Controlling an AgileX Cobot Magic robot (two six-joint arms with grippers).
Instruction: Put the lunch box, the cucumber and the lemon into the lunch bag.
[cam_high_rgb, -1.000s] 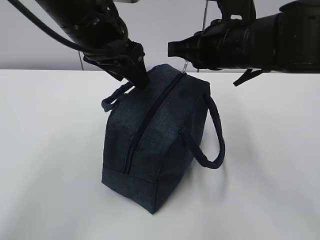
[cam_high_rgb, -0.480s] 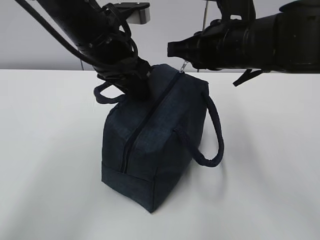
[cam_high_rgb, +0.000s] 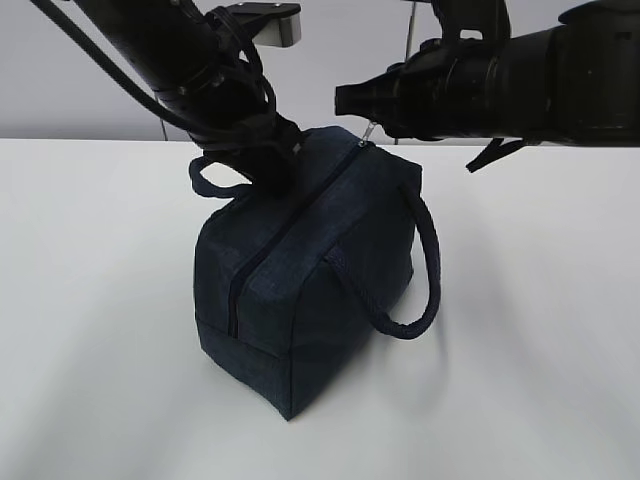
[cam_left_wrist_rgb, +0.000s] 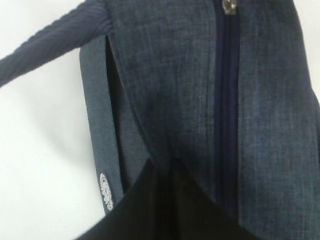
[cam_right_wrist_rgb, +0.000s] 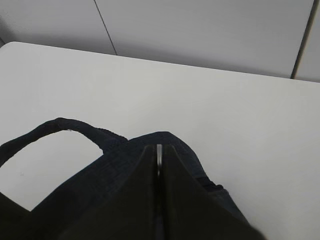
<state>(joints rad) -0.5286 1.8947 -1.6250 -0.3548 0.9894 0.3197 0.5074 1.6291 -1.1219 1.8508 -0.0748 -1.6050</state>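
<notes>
The dark navy lunch bag (cam_high_rgb: 300, 280) stands on the white table with its top zipper (cam_left_wrist_rgb: 226, 100) closed along its length. My left gripper (cam_high_rgb: 274, 168) is shut on a fold of the lunch bag's fabric (cam_left_wrist_rgb: 170, 90) near the far-left handle (cam_high_rgb: 215, 185). My right gripper (cam_high_rgb: 373, 126) is shut on the metal ring pull (cam_right_wrist_rgb: 159, 154) at the zipper's far end. The lunch box, the cucumber and the lemon are out of view.
The right handle (cam_high_rgb: 415, 290) hangs off the bag's side. A small white emblem (cam_left_wrist_rgb: 106, 190) shows on the side strip. The white table (cam_high_rgb: 530, 330) runs back to a grey wall (cam_right_wrist_rgb: 200, 30).
The left gripper has closed on the bag's fabric. The bag's near end has swung a little to the left. The right gripper has stayed put on the ring pull.
</notes>
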